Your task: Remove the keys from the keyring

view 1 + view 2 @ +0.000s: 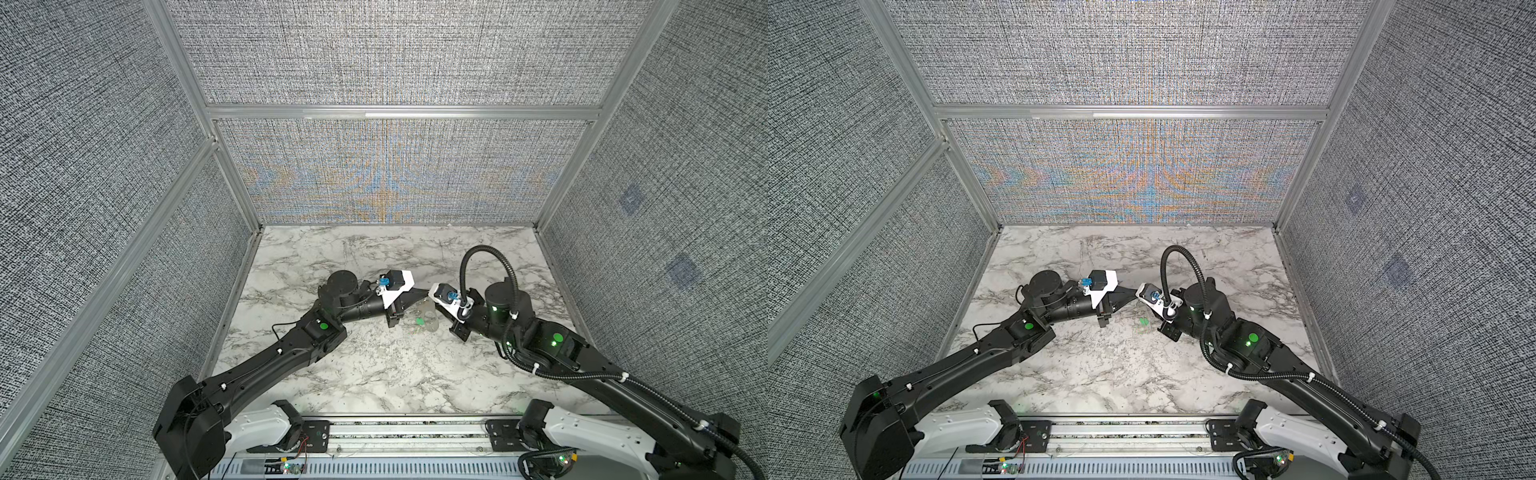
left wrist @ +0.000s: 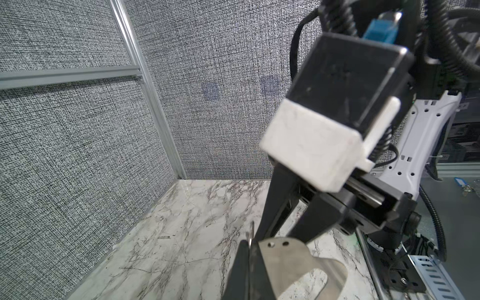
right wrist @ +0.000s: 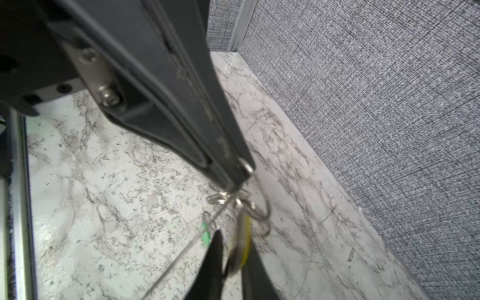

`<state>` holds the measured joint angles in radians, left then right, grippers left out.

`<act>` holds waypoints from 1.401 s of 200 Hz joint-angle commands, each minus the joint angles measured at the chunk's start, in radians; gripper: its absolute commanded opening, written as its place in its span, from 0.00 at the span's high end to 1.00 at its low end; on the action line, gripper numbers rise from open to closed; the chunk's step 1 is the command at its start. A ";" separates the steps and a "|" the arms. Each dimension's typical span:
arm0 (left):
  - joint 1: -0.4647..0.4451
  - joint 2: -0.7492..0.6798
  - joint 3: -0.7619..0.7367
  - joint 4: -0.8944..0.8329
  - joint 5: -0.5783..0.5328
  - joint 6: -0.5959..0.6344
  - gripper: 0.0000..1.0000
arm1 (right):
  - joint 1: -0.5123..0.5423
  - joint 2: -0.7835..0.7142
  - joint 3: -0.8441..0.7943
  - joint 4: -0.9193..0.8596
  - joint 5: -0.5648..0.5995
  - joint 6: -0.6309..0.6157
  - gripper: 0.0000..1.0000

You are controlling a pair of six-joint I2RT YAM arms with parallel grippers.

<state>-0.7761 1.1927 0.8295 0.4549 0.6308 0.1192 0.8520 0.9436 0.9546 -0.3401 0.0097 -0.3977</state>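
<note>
Nose to nose over the middle of the bench (image 1: 374, 374), both arms, in both top views. Pinching the keyring (image 3: 267, 210) with the left gripper (image 3: 232, 183): fingers (image 3: 181, 104) pressed tight together on the thin silvery wire, right at the very tips, as seen from the right wrist. Same story from the left wrist, with a sliver of metal poking out past the closed tips. Hanging just under that pinch, a cluster of small rings (image 3: 218, 198), held up above the bench.

Straddling the yellow key (image 3: 244, 233) with the right gripper (image 3: 235, 244): fingers (image 3: 215, 259) a little spread, tag between them, close against one finger, with a strip of bench showing on the other side. Dangling just beside it, the green key (image 3: 205, 233), no finger on it; only a green blur between the two arms in a top view (image 1: 420, 321). Hard to tell which ring sits on which strand of wire.
</note>
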 commanded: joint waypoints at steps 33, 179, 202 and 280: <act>0.017 -0.015 0.032 -0.074 0.088 0.066 1.00 | 0.000 -0.090 -0.002 -0.031 0.010 -0.012 0.69; 0.029 0.008 0.125 -0.290 0.207 0.213 1.00 | -0.005 -0.068 0.045 -0.004 -0.118 -0.017 0.84; 0.029 0.017 0.132 -0.301 0.216 0.221 1.00 | -0.008 -0.062 0.044 0.003 -0.138 -0.012 0.84; 0.029 0.016 0.143 -0.336 0.213 0.246 1.00 | -0.022 -0.060 0.038 0.001 -0.183 0.002 0.99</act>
<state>-0.7483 1.2118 0.9634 0.1326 0.8371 0.3592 0.8333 0.8833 0.9928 -0.3630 -0.1543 -0.4015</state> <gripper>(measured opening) 0.050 0.058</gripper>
